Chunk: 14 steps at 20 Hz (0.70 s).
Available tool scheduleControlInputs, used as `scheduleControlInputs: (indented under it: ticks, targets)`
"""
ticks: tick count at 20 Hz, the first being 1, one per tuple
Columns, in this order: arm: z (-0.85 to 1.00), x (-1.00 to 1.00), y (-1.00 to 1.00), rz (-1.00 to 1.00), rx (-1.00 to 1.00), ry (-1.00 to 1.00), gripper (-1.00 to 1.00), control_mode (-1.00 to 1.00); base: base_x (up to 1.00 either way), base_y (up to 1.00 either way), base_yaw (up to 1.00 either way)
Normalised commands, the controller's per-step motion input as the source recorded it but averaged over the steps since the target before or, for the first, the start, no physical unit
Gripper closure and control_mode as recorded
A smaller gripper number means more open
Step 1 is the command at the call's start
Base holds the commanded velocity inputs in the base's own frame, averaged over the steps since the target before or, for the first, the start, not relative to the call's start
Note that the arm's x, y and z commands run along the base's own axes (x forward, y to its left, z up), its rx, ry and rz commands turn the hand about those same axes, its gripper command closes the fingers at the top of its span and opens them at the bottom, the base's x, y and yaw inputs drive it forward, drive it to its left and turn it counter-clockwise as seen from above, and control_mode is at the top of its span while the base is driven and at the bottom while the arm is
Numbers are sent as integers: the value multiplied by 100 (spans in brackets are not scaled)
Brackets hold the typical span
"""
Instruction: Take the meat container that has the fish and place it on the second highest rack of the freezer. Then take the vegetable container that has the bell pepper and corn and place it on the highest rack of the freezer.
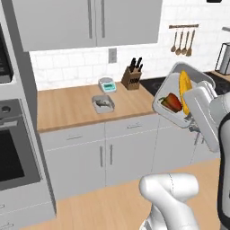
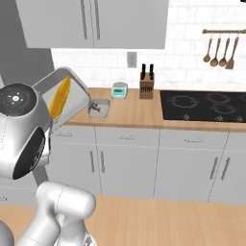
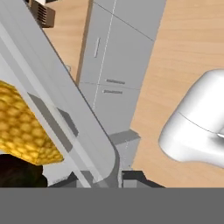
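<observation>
Tool (image 3: 111, 177) pinches the rim of the vegetable container (image 1: 167, 106), held tilted in the air in front of the counter (image 1: 72, 105). Corn (image 1: 185, 90) and bell pepper (image 1: 171, 102) inside. Meat container (image 1: 103, 103) with fish (image 1: 104, 104) sits on the counter near the knife block (image 1: 131, 76).

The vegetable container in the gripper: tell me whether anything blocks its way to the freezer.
The pictures cannot settle that: the freezer is out of frame. The vegetable container, carrying the corn and bell pepper, is held tilted in the air, away from the counter; nothing touches it but the gripper.
</observation>
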Motion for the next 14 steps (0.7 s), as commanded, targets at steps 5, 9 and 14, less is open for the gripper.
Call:
scheduleControlInputs:
  ticks: [5,9,14]
  targets:
    - [0,0,0,0,0,0,100,100,-71,0,-66]
    - [0,0,0,0,0,0,100,100,-1,0,-99]
    - [0,0,0,0,0,0,100,100,0,0,-100]
